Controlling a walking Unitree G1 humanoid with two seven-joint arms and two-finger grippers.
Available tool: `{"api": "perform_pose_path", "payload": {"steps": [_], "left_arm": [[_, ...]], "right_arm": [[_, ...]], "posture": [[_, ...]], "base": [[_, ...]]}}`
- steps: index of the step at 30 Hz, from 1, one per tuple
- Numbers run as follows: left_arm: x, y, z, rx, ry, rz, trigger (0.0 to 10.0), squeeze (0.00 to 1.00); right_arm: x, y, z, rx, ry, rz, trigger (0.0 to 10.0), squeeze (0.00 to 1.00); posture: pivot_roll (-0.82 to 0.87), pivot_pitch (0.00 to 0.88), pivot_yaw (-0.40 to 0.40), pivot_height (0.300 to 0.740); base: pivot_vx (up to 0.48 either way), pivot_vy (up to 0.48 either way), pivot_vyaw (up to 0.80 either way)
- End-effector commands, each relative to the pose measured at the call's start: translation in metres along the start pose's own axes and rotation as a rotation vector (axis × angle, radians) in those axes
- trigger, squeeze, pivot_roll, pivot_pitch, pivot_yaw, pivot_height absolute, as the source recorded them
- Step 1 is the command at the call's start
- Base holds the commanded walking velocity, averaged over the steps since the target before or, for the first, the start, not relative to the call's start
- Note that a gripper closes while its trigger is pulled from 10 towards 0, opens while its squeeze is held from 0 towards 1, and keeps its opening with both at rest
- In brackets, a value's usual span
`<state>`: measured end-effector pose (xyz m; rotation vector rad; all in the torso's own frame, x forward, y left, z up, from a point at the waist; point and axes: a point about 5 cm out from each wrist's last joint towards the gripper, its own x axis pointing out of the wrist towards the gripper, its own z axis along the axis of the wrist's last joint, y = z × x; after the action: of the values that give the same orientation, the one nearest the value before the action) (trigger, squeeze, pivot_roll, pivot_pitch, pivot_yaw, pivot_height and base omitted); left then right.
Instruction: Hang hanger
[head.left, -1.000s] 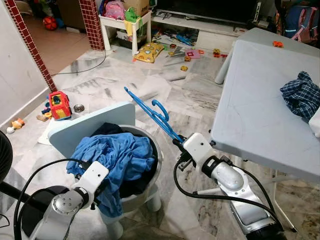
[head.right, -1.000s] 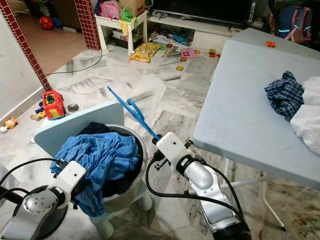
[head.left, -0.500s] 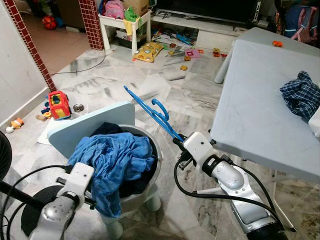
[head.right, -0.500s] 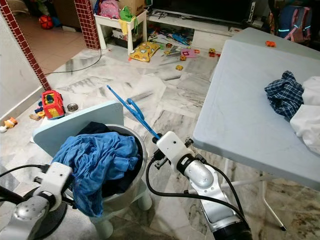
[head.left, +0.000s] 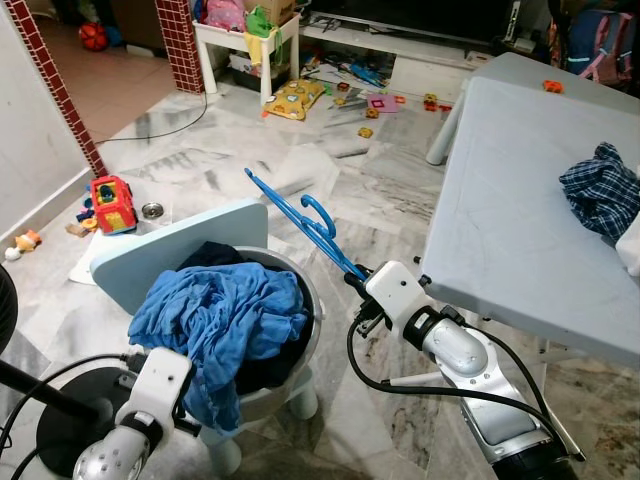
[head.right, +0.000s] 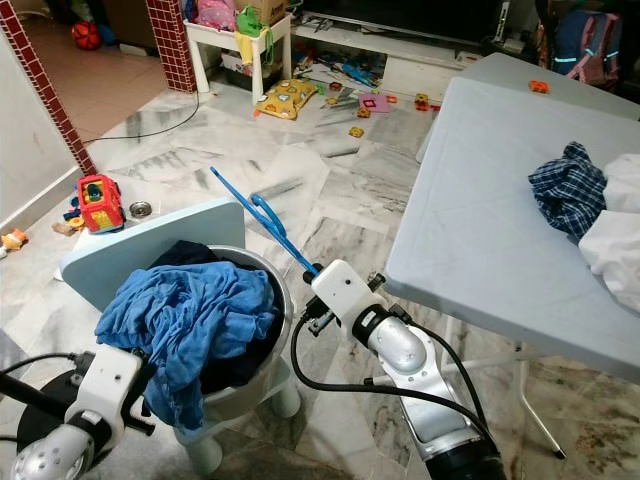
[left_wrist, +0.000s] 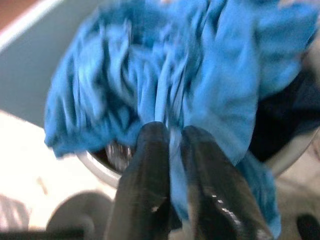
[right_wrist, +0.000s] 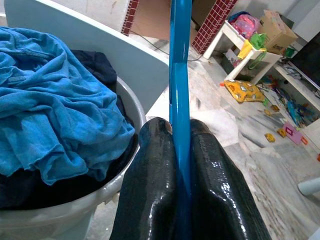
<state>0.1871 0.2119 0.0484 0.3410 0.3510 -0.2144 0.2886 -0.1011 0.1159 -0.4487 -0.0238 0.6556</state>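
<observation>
Basket (head.left: 300, 385) w/ clothes (head.left: 215, 320) left of table (head.left: 500, 230); hanger (head.left: 300, 220) btwn; toys (head.left: 300, 100) behind.

Silver arms with white wrist housings; looping black cables; glossy black fingers (right_wrist: 150, 190) on each gripper.

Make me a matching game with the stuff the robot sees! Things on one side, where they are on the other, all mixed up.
Things:
1. blue hanger
2. blue shirt
3. checked cloth
4. toy truck

Places:
A. on the grey table
B. on the floor by the wall
C. pinched in the right gripper
D. piled in the white basket

Pairs: 1-C, 2-D, 3-A, 4-B
</observation>
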Motion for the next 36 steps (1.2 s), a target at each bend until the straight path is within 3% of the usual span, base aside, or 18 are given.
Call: {"api": "perform_pose_path", "payload": {"steps": [1,7,13,16,24,36], "left_arm": [[-0.003,-0.001,0.008,0.024,-0.053,-0.009,10.0,1.00],[-0.009,0.002,-0.006,0.045,-0.013,-0.015,10.0,1.00],[-0.003,-0.001,-0.030,0.037,0.059,-0.088,10.0,1.00],[0.000,0.006,-0.040,0.042,0.087,-0.087,10.0,1.00],[0.003,0.020,-0.041,0.066,0.087,-0.078,10.0,1.00],[0.016,0.020,-0.024,0.093,0.027,-0.116,10.0,1.00]], "right_arm": [[0.001,0.001,0.001,-0.013,-0.007,0.011,10.0,0.00],[0.002,0.003,0.001,-0.018,-0.010,0.020,10.0,0.00],[0.003,0.003,0.000,-0.018,-0.007,0.017,10.0,0.00],[0.002,0.003,0.000,-0.017,-0.006,0.015,10.0,0.00],[0.000,0.004,-0.002,-0.019,0.001,0.014,10.0,0.00],[0.003,0.003,0.000,-0.028,-0.005,0.008,10.0,0.00]], "posture": [[-0.08,0.110,-0.080,0.740],[-0.07,0.112,-0.080,0.740],[-0.07,0.113,-0.075,0.740],[-0.08,0.114,-0.071,0.740],[-0.07,0.114,-0.071,0.740],[-0.08,0.116,-0.066,0.740]], "base": [[0.000,0.000,0.00],[0.000,0.000,0.00],[0.000,0.000,0.00],[0.000,0.000,0.00],[0.000,0.000,0.00],[0.000,0.000,0.00]]}}
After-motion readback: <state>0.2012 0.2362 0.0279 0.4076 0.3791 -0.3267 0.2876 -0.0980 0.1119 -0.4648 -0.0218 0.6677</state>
